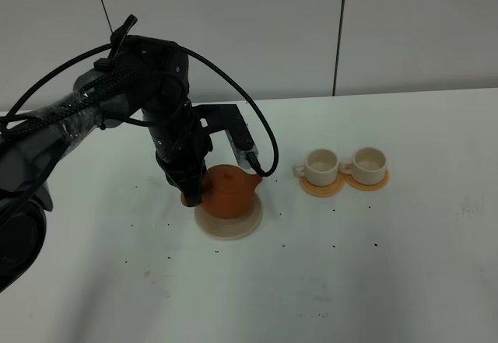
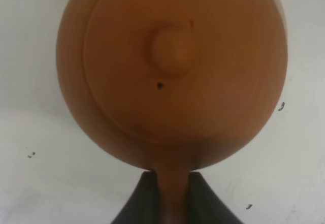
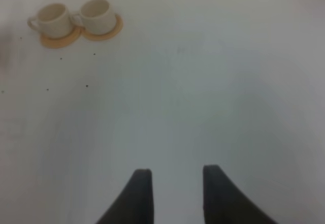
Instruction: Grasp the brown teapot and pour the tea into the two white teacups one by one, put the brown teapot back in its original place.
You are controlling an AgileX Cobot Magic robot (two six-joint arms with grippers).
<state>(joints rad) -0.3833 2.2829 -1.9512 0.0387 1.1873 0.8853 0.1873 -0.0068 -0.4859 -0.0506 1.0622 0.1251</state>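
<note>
The brown teapot (image 1: pixel 228 191) sits on the pale beige disc (image 1: pixel 230 227), spout toward the cups. My left gripper (image 1: pixel 191 196) is at its handle side. In the left wrist view the teapot (image 2: pixel 172 71) fills the frame from above, and the left gripper (image 2: pixel 172 203) has a dark finger pressed against each side of the loop handle. The two white teacups (image 1: pixel 320 166) (image 1: pixel 369 162) stand side by side to the right. They also show in the right wrist view (image 3: pixel 51 20) (image 3: pixel 96 13). My right gripper (image 3: pixel 175 193) is open and empty over bare table, far from the cups.
Each cup stands on a thin orange coaster (image 1: pixel 320 188) (image 1: pixel 375 181). The white table (image 1: pixel 373 273) carries small dark specks. A black cable (image 1: pixel 261 133) loops from the left arm above the teapot. A grey wall runs behind the table.
</note>
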